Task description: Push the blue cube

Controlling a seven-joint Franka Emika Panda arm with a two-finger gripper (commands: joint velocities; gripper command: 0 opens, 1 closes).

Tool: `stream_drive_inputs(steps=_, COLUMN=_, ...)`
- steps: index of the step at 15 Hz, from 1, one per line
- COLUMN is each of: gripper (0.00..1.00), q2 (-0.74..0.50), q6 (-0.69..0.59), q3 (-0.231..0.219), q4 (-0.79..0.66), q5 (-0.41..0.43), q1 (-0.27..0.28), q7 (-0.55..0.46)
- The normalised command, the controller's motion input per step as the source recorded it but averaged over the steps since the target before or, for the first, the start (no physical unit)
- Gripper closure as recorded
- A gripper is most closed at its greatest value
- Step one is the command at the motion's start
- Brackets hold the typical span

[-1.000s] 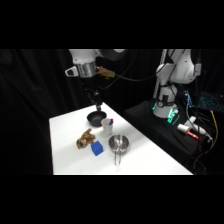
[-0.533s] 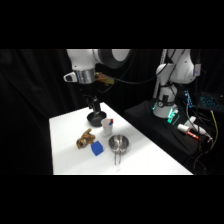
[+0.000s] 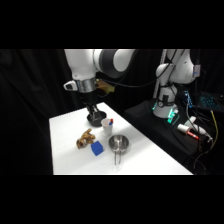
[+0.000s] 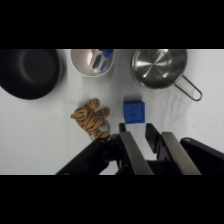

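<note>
The blue cube (image 3: 97, 148) sits on the white table near its front, between a toy tiger (image 3: 85, 139) and a steel pan (image 3: 119, 144). My gripper (image 3: 91, 107) hangs behind it, low over a black bowl (image 3: 96, 119). In the wrist view the blue cube (image 4: 134, 110) lies just ahead of my gripper (image 4: 137, 129), with the toy tiger (image 4: 92, 119) to its left. The fingers stand open, holding nothing.
A white cup (image 4: 91, 61) holding red and blue items stands beyond the cube, between the black bowl (image 4: 27, 72) and the steel pan (image 4: 159, 66) with its handle. In the side view, the white cup (image 3: 107, 126) sits behind the pan. Black cloth surrounds the table (image 3: 65, 160).
The gripper has come a little lower and shifted slightly left over the black bowl. The cube, tiger, cup and pan have not moved.
</note>
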Motion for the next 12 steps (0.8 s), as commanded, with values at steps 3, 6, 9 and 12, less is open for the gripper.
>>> stream_drive_inputs(steps=3, gripper=1.0, q2=0.1, q6=0.1, q3=0.022, q4=0.14, q5=-0.098, q1=0.037, q7=0.09)
stream_drive_inputs(steps=6, gripper=0.96, q2=0.13, q6=0.14, q3=0.014, q4=0.13, q5=-0.111, q1=0.031, q7=0.11)
stream_drive_inputs(steps=9, gripper=0.95, q2=0.16, q6=0.18, q3=0.013, q4=0.12, q5=-0.108, q1=0.033, q7=0.13)
stream_drive_inputs(steps=12, gripper=0.96, q2=0.17, q6=0.18, q3=0.022, q4=0.09, q5=-0.083, q1=0.039, q7=0.14)
